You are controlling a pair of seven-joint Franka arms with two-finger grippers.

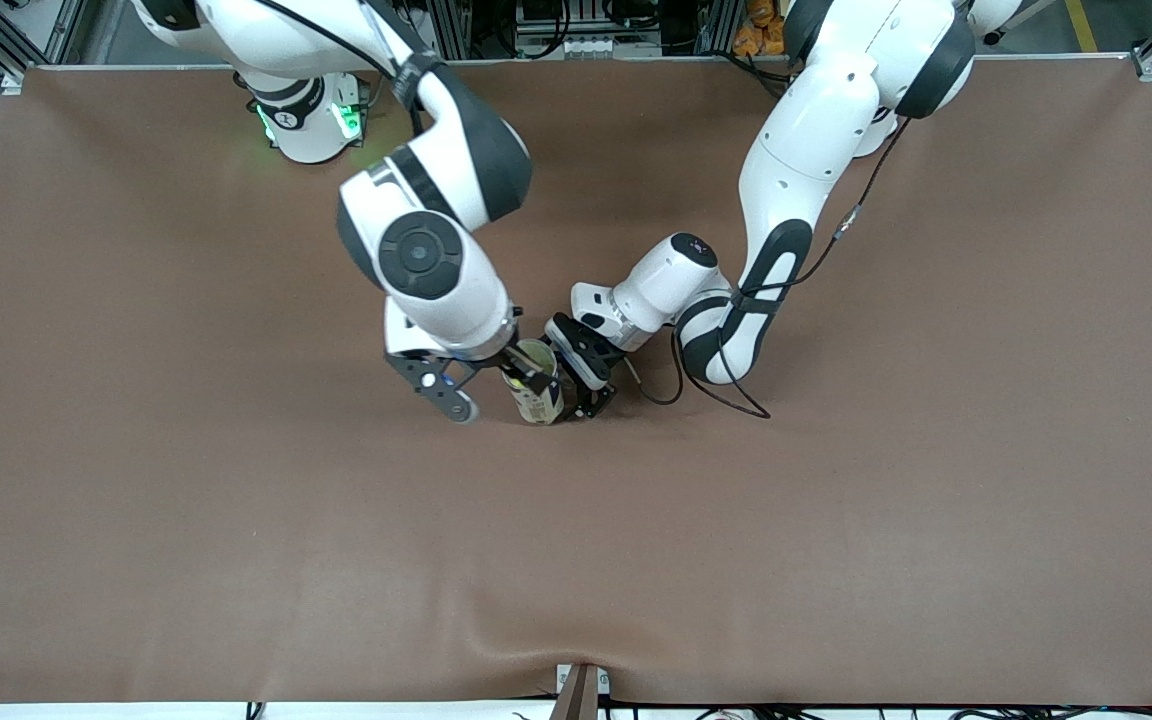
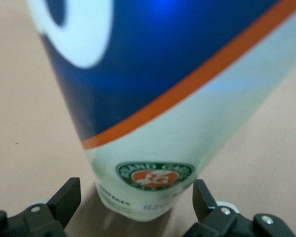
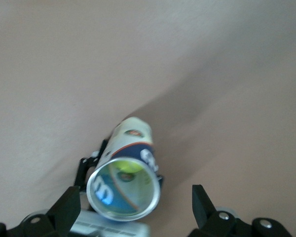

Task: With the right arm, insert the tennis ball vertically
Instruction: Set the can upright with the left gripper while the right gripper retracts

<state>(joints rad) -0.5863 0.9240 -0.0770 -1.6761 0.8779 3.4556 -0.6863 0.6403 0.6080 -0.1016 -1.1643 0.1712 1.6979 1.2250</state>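
Your right gripper (image 1: 496, 385) hangs wide open and empty just above the can (image 1: 536, 385), which stands upright mid-table, mouth up. The tennis ball (image 3: 126, 174) already sits inside, seen down the can's long axis. The left gripper (image 2: 137, 205), jaws spread with gaps either side, brackets the can's base without clamping.

A blue-and-white can (image 2: 158, 98) with an orange stripe and green-and-orange crest stands on a brown table (image 1: 836, 520); yellow-green ball (image 3: 126, 174) inside.
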